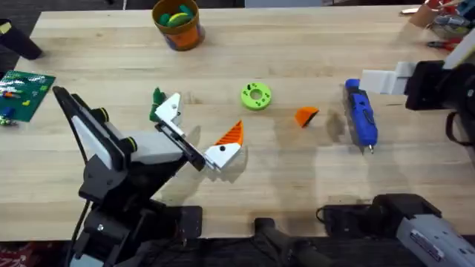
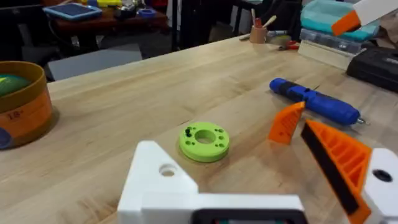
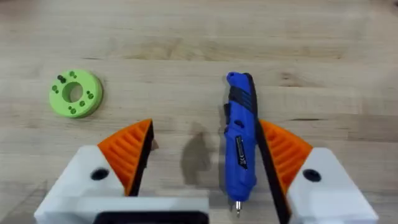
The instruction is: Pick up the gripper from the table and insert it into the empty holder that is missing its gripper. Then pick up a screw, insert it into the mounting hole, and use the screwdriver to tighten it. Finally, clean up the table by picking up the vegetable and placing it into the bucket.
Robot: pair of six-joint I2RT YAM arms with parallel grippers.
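Jaws spread on right gripper [image 3: 193,168], screwdriver [image 3: 241,140] bit partly cut off.

The table [image 1: 297,52] is light butcher-block. On it lie the screwdriver [image 1: 362,119], an orange wedge [image 1: 306,116], a green disc [image 1: 256,96], the vegetable [image 1: 157,96], the bucket [image 1: 178,24] and a circuit board [image 1: 24,93].

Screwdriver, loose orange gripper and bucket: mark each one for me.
screwdriver [image 1: 361,116], overhead view, middle of its blue body.
gripper [image 1: 306,116], overhead view, centre of the orange wedge.
bucket [image 1: 182,33], overhead view, orange side wall.
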